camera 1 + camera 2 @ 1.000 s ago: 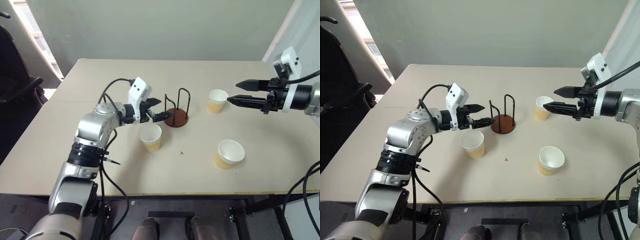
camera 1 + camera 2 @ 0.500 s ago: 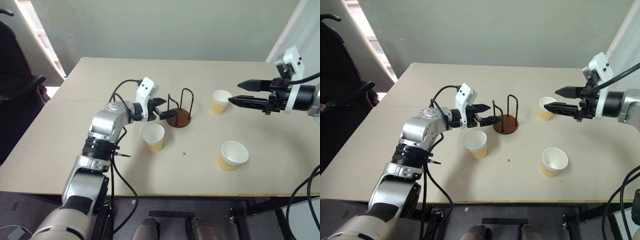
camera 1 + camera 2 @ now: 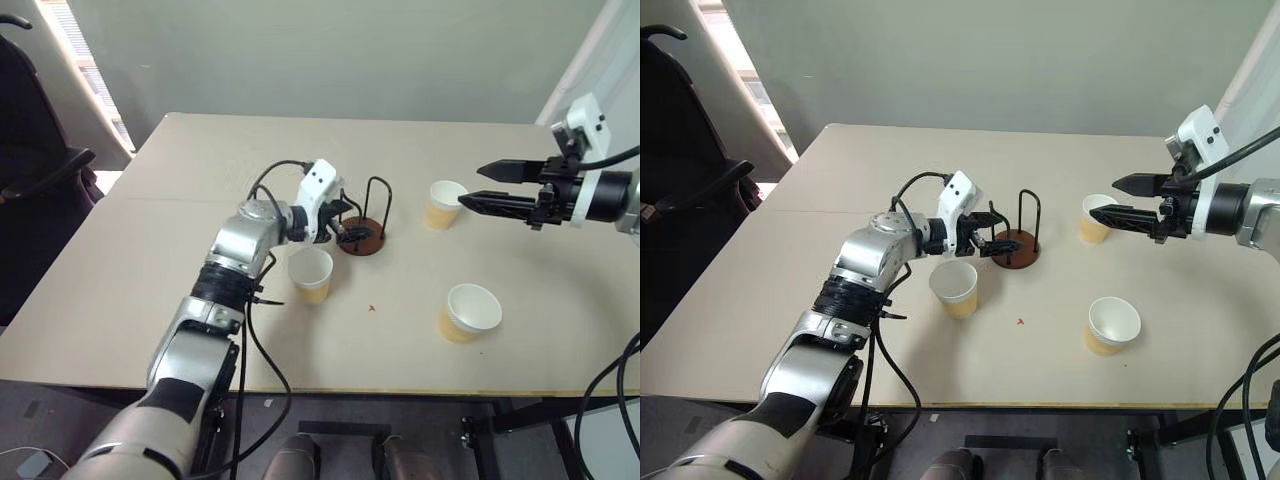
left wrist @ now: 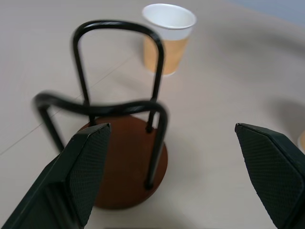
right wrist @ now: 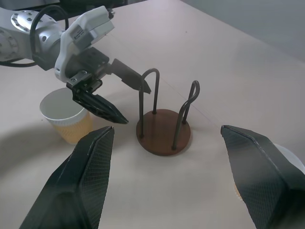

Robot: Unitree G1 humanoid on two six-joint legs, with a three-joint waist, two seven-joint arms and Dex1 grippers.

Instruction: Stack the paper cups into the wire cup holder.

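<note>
The wire cup holder (image 3: pixel 362 238), a reddish-brown disc with two black wire loops, stands mid-table. My left gripper (image 3: pixel 352 222) is open right at its left side, fingertips close to the nearest loop; in the left wrist view the holder (image 4: pixel 126 157) sits between the fingers (image 4: pixel 86 167). One paper cup (image 3: pixel 311 273) stands upright just in front of that gripper. A second cup (image 3: pixel 443 203) stands right of the holder, and my right gripper (image 3: pixel 470 187) hovers open beside it, holding nothing. A third cup (image 3: pixel 470 311) stands toward the front right.
The beige table (image 3: pixel 150 290) has wide bare room on its left half and behind the holder. A black chair (image 3: pixel 35 170) stands off the table's left edge. A small red mark (image 3: pixel 372 308) lies between the front cups.
My left gripper has moved right, from beside the near cup up to the holder's left loop. The right gripper and all three cups have stayed put.
</note>
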